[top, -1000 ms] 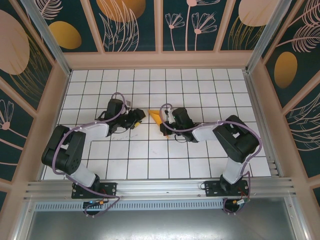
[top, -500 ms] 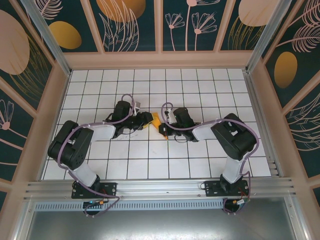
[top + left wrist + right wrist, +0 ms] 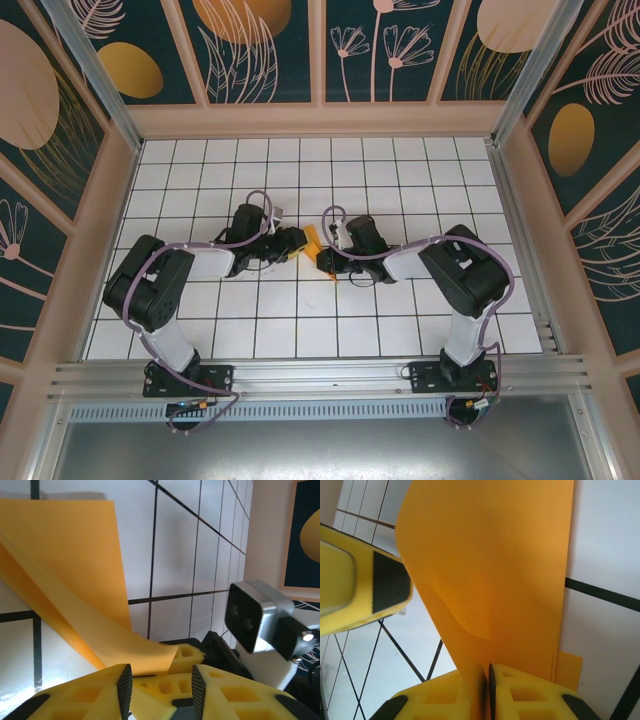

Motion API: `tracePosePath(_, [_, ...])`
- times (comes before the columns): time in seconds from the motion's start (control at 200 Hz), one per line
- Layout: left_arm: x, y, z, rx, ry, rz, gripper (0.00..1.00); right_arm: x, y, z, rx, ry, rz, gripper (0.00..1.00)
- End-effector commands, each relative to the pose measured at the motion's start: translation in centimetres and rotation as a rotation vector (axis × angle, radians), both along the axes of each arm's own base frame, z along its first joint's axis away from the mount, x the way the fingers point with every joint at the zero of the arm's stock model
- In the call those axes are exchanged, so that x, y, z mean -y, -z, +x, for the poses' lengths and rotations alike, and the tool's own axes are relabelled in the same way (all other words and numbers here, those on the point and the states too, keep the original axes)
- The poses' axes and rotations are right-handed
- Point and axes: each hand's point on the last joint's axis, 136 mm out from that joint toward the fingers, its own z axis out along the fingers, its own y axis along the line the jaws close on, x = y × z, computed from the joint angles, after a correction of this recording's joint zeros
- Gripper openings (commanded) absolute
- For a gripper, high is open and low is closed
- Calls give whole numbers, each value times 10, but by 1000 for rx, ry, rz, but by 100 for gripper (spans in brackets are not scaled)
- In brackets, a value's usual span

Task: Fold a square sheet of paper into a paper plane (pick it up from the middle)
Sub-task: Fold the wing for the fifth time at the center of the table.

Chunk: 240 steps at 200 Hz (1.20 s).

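Observation:
The square sheet of paper (image 3: 312,238) is bright orange and folded, standing up off the white grid between my two grippers. My right gripper (image 3: 486,692) is shut on its lower edge, and the paper (image 3: 490,570) rises in a curved flap from the narrow slit between the fingers. My left gripper (image 3: 161,690) is open, its black pads apart with the paper's edge between them. The paper (image 3: 70,575) slopes down toward its left pad, its tip resting by the right gripper's yellow fingers (image 3: 187,655). From above, the left gripper (image 3: 295,243) and right gripper (image 3: 325,258) almost touch.
One finger of the left gripper (image 3: 365,590) shows beside the paper in the right wrist view. The right wrist's camera housing (image 3: 255,622) sits close ahead of the left jaws. The white grid table (image 3: 300,310) is walled by beige frames with patterned panels (image 3: 130,70).
My left gripper has moved right, up against the paper and the right gripper, and its jaws have narrowed. The right gripper has barely moved.

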Motion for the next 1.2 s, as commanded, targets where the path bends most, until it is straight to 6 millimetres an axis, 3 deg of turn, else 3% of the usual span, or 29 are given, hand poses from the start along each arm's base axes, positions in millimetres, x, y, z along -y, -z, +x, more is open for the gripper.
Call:
tracePosePath(0.0, [7,-2,-3,6,34,-22,38,-4,0,2,-23,-18,20,17])
tracePosePath(0.21, [9,-1,-5,6,45,-27,35,-7,3,1,-47,-41,32,9])
tracePosePath(0.661, [14,10,-8,-20,58,-32,30,-9,15,0,-96,-65,10,9])
tracePosePath(1.196, [10,23,7,-7,0,8,25,-10,19,-3,-110,-87,-13,9])
